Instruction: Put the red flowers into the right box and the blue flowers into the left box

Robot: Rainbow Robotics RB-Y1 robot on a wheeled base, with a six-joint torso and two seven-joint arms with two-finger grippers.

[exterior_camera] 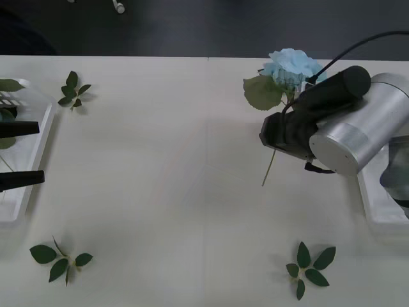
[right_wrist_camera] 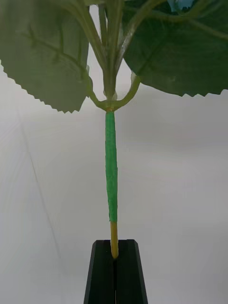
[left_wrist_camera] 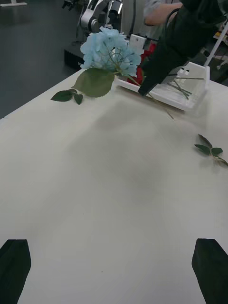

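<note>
A blue flower (exterior_camera: 293, 64) with a broad leaf hangs above the table at the back right, its thin stem (right_wrist_camera: 110, 166) pointing down toward the table. My right gripper (exterior_camera: 279, 137) (right_wrist_camera: 114, 256) is shut on that stem just below the leaves. The right box (exterior_camera: 377, 206) lies under the right arm at the table's right edge, and from the left wrist it (left_wrist_camera: 191, 101) holds green stems with red flowers (left_wrist_camera: 146, 51) at its far end. At the left edge my left gripper (exterior_camera: 19, 153) (left_wrist_camera: 114, 268) hovers open over the left box (exterior_camera: 43, 137), which has green leaves in it.
Loose leaf sprigs lie at the back left (exterior_camera: 73, 89), front left (exterior_camera: 61, 259) and front right (exterior_camera: 310, 268). The table's middle is bare. Behind the far edge is dark floor.
</note>
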